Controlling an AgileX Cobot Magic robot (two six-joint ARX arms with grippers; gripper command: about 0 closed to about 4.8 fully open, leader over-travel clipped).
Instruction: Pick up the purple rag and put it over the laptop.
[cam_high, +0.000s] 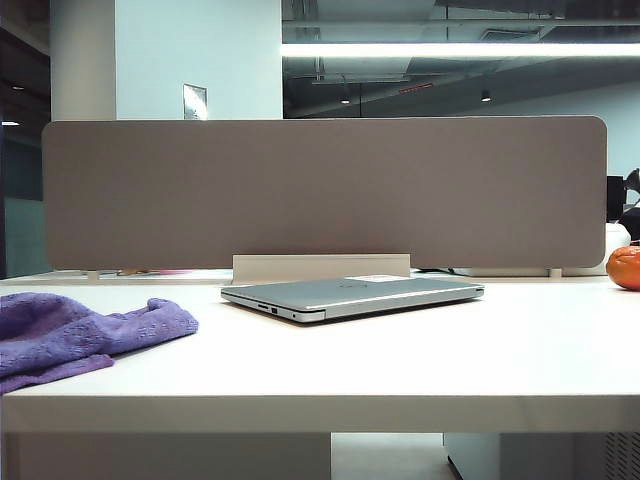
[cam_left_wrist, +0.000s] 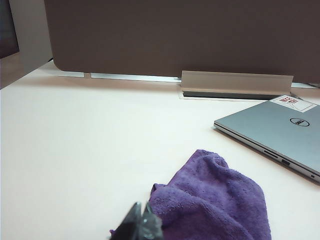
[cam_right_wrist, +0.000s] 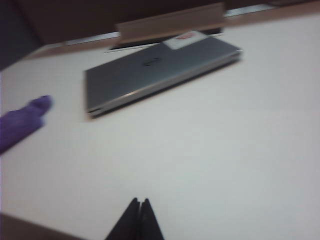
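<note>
The rag (cam_high: 75, 335) lies crumpled on the white table (cam_high: 420, 360) at the left of the exterior view, near the front edge, its near folds running off the left border of that picture. It is apart from the laptop (cam_high: 350, 297), with a strip of bare tabletop between them. The laptop is shut and lies flat near the back middle of the table, just in front of a low white strip (cam_high: 320, 267) at the foot of the grey divider panel (cam_high: 320, 190). A white sticker (cam_left_wrist: 294, 103) sits on the lid's back corner.

The left gripper (cam_left_wrist: 141, 225) has its fingers pressed together, holding nothing; its tip shows over the rag's near edge, whether touching I cannot tell. The right gripper (cam_right_wrist: 136, 225) is also closed and empty, over bare tabletop well apart from the laptop; that view is blurred.

An orange (cam_high: 625, 267) sits at the table's far right edge. Open table lies in front of and right of the laptop.
</note>
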